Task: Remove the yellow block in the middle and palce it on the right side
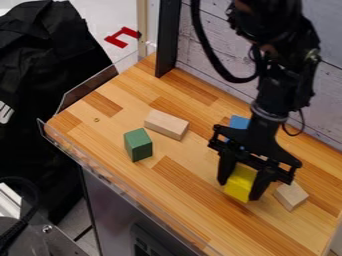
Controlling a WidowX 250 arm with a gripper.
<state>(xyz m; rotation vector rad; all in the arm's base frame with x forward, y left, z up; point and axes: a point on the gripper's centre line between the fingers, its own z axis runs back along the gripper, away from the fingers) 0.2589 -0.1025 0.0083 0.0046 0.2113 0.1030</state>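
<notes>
We see the yellow block [241, 183] on the right half of the wooden table [190, 192], toward the near side, between the two fingers of the black gripper [238, 191]. The jaws are closed in on it, one against its left side and one against its right, so we take it as clamped; whether its underside touches the wood we cannot tell. The arm [270, 90] comes in from the top edge at the right and hangs down over the block. Just to the right of the gripper we find a small pale wood block [291, 195] lying on the table. Behind the gripper, on its far side, a blue block [238, 122] is partly hidden by the gripper's frame. Well to the left, a green block [138, 145] stands upright, and near it, a little farther back and to its right, a longer pale wood block [166, 124] lies flat. Past the far edge we have a wall of pale planks [210, 45], with a black post [167, 40] at its left. Beyond the table's left side, we see black cloth [50, 65] and a red piece [118, 37] on the pale floor.
</notes>
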